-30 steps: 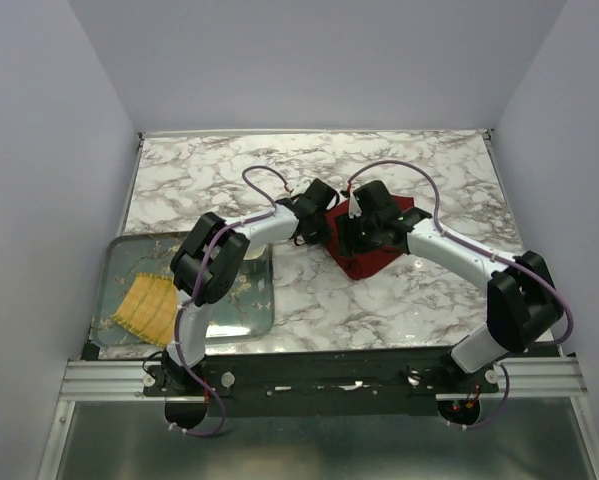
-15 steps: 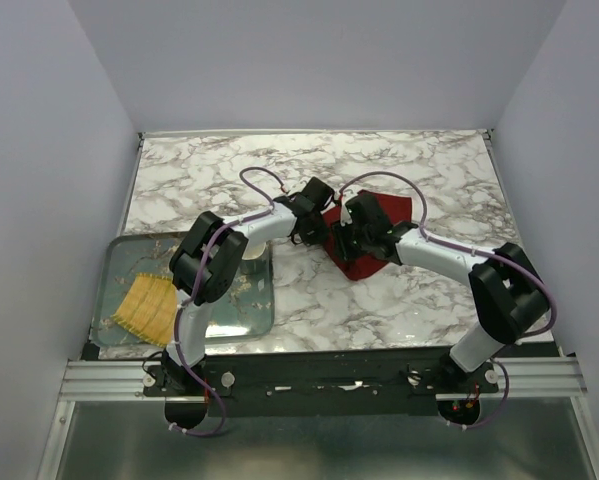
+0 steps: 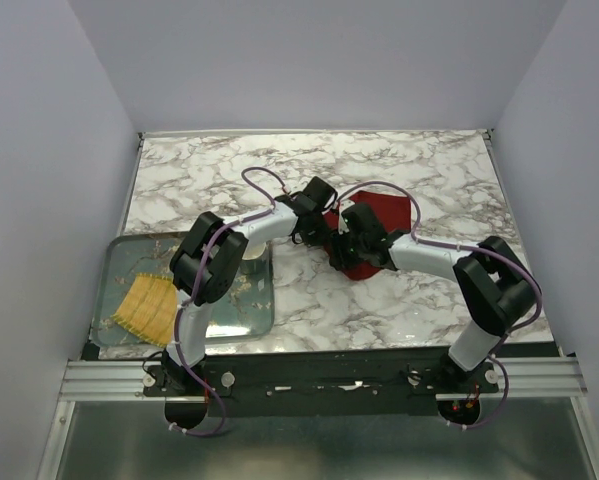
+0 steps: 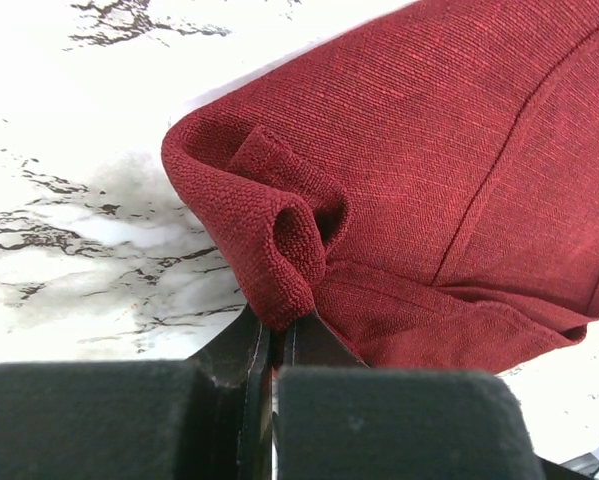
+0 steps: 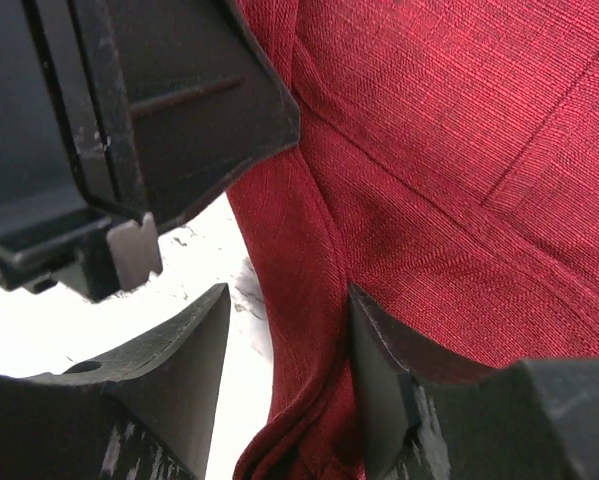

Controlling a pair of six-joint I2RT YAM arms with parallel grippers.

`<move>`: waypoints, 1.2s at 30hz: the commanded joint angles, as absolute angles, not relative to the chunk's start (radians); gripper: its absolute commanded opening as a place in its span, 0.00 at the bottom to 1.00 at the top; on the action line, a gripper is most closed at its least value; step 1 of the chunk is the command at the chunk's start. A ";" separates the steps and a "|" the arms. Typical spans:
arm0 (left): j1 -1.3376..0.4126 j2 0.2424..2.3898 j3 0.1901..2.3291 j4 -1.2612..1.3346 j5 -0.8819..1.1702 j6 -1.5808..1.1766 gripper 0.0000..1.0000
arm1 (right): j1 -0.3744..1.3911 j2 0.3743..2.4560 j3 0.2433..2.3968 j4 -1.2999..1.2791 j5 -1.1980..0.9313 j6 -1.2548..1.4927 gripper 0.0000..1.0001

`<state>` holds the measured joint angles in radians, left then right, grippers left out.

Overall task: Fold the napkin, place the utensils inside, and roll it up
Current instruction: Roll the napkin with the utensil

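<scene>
Left gripper pinched tight on a curled edge of the napkin; right gripper jaws apart, straddling a fold

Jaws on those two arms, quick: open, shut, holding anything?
Left jaws: shut, pinching the dark red cloth napkin by its folded edge.
Right jaws: open, astride the napkin's edge, not gripping.

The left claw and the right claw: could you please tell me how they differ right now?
The left claw is shut, pinching a bunched corner of the napkin; the right claw stands open, gripping nothing. The left claw clamps the cloth's folded edge; the right claw only straddles a cloth ridge. Both are at the napkin.
</scene>
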<state>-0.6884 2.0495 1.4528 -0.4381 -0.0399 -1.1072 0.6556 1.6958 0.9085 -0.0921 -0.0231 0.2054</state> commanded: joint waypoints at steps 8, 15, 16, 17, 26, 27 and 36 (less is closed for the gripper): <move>-0.673 1.957 1.374 -0.416 0.083 -1.134 0.00 | 0.664 1.796 0.856 -0.075 0.087 0.279 0.44; -0.649 1.980 1.385 -0.423 0.074 -1.082 0.00 | 0.664 1.799 0.845 -0.066 0.019 0.247 0.08; -0.643 1.989 1.394 -0.440 0.077 -1.057 0.00 | 0.664 1.798 0.845 -0.066 -0.020 0.239 0.04; -0.640 2.003 1.411 -0.440 0.078 -1.039 0.00 | 0.661 1.802 0.857 -0.067 -0.116 0.224 0.01; -0.637 2.003 1.457 -0.414 -0.018 -0.795 0.44 | 0.540 1.891 0.911 -0.075 -0.673 0.330 0.01; -0.638 1.997 1.459 -0.414 -0.029 -0.782 0.52 | 0.531 1.899 0.913 -0.066 -0.701 0.339 0.01; -0.661 1.853 1.381 -0.429 -0.136 -0.727 0.99 | 0.404 2.016 0.949 -0.035 -0.940 0.429 0.01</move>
<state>-0.6479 1.9629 1.4197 -0.4347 -0.0288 -0.7757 0.4252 1.9266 0.9649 0.0826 -0.7712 0.3809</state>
